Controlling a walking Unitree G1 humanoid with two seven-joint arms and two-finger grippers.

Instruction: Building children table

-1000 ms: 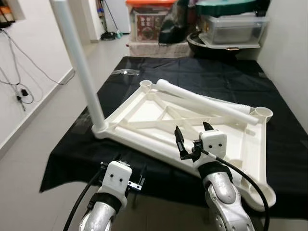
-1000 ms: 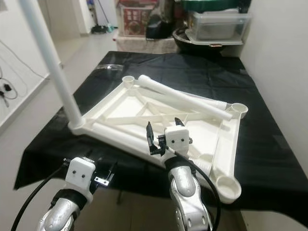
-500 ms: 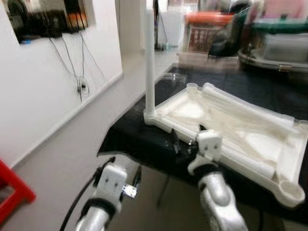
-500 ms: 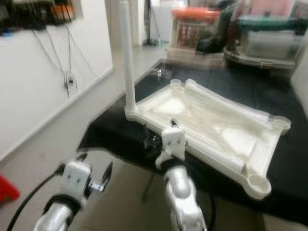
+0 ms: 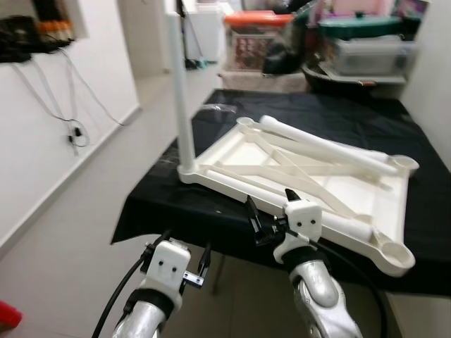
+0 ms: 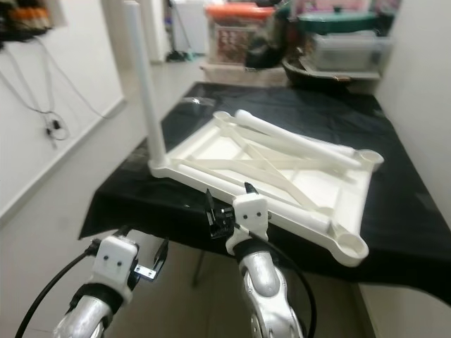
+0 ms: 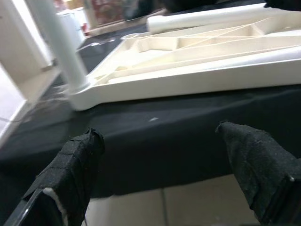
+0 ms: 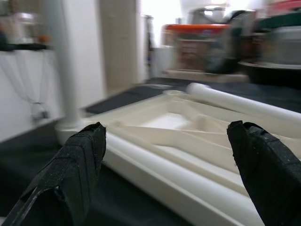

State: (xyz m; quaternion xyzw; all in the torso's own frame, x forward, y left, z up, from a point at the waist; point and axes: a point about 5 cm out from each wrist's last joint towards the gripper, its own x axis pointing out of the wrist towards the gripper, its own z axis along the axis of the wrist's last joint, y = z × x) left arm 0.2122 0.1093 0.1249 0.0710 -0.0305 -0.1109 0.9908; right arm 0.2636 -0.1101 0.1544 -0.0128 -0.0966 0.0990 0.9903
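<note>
One leg (image 5: 180,91) upright | white tabletop (image 5: 232,151) inverted | both grippers' jaws spread, empty

The right gripper (image 5: 269,215) has drawn back off the tabletop (image 5: 232,144).

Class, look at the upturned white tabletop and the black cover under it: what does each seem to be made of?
Tabletop: probably moulded plastic, matt cream-white, judging by its ribbed underside and round corner sockets. Black cover: seemingly thin cloth or sheeting, since it drapes over the edge with soft creases.

Black cloth (image 5: 232,218); stacked storage bins (image 5: 366,42) behind; wall cables (image 5: 70,120).
</note>
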